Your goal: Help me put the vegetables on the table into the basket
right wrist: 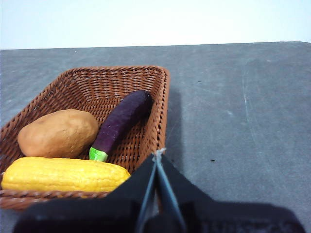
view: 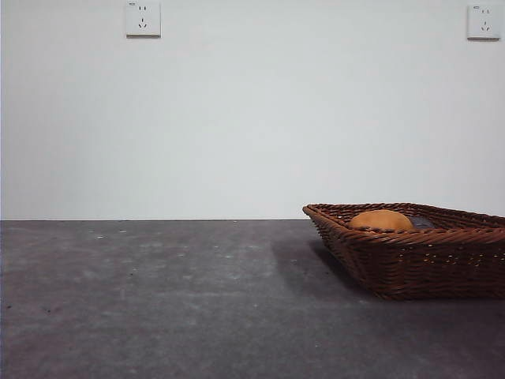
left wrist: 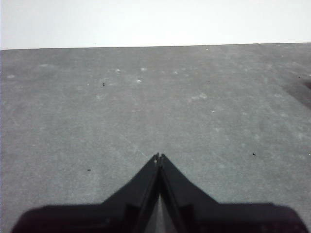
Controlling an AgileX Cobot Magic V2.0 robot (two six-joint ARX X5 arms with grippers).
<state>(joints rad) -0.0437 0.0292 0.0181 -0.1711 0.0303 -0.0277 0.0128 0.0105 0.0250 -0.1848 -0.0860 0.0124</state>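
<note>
Vegetables (right wrist: 73,145) fill the basket (right wrist: 163,104) on the mottled grey table (view: 158,300) before a white wall (view: 237,118); both tools closed, empty.

In the front view the basket (view: 410,253) stands on the table (view: 158,300) at the lower right of the frame, the potato (view: 381,221) showing above its rim. In the right wrist view the potato (right wrist: 58,133), eggplant (right wrist: 121,124) and corn (right wrist: 65,174) all lie inside the basket (right wrist: 163,97), at the left of the frame.
</note>
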